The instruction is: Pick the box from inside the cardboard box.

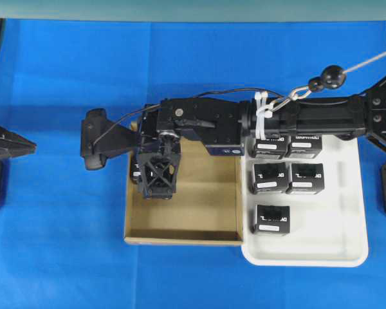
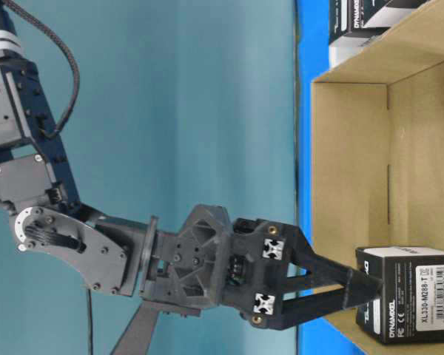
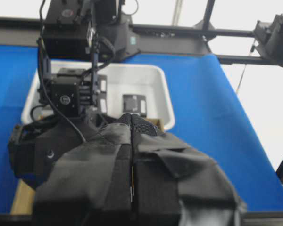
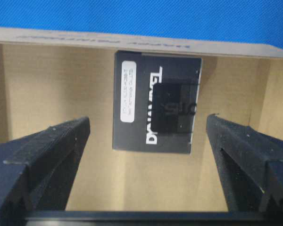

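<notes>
On the blue bench (image 1: 58,257), the left end effector (image 3: 132,155) is sitting parked at the left edge with its padded fingers pressed together, holding nothing, apparently leaving the work to the other arm. To its right, the right end effector (image 4: 146,155) is reaching across the middle and hanging over the left side of the cardboard box (image 1: 199,239), its jaws spread wide and pointing down. The wrist view explains the pose: the box (image 4: 156,102), black with white lettering and a white label strip, is lying flat on the brown floor close to one wall, framed between the two fingers (image 4: 42,150) with a clear gap on either side. The table-level view shows the fingertips reaching level with the box (image 2: 407,294), though whether they are touching it is not clear. The wide opening is likely meant to straddle the box before closing, so the grasp itself looks not yet made. Farther right, five matching black boxes (image 1: 271,176) are standing in rows in the white tray (image 1: 347,257) beside the cardboard box.
</notes>
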You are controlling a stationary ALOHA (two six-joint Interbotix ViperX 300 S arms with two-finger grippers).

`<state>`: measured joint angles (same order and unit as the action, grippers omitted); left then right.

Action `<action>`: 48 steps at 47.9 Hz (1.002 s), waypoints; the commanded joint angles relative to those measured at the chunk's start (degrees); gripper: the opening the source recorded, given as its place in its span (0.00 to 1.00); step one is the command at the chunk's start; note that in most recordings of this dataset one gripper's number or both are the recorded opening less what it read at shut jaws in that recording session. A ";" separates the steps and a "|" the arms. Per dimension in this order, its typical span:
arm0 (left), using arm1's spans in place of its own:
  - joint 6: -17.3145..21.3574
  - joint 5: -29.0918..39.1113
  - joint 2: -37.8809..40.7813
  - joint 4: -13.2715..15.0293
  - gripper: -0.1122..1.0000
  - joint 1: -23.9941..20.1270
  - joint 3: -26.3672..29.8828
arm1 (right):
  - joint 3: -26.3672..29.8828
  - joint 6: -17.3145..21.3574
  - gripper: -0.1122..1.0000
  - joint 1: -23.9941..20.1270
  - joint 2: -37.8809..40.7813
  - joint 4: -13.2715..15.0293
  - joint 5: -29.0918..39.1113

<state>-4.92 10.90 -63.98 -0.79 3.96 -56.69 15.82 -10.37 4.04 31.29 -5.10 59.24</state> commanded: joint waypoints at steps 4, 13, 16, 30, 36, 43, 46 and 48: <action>-0.09 -0.26 0.79 -0.09 0.04 0.18 1.41 | 0.26 -0.09 0.99 -0.26 1.05 -0.18 -0.35; -0.09 -0.26 0.79 -0.09 0.04 0.18 1.41 | 0.26 -0.18 0.99 -0.35 2.46 -0.18 -0.88; -0.09 -0.26 0.79 -0.09 0.04 0.18 1.41 | 0.26 -0.09 0.99 -0.35 2.90 -0.18 -1.76; 0.00 -0.26 0.79 -0.09 0.04 0.18 1.41 | 0.00 0.18 0.99 -0.26 4.48 -0.18 -4.92; 0.00 -0.26 0.79 -0.09 0.04 0.18 1.41 | -0.09 0.53 0.99 -0.35 4.66 -0.18 -4.92; 0.35 -0.26 0.79 -0.09 0.04 0.18 1.32 | -0.09 0.79 0.89 -0.62 4.66 -0.18 -5.10; 0.35 -0.26 0.79 -0.09 0.04 0.18 1.41 | -0.09 0.79 0.78 -0.62 4.66 -0.18 -5.01; 0.26 -0.26 0.79 -0.09 0.04 0.18 1.32 | 0.00 0.88 0.71 -0.53 4.66 -0.18 -4.92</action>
<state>-4.75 10.99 -63.90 -0.70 4.04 -56.78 15.64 -9.67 3.87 35.86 -5.10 54.49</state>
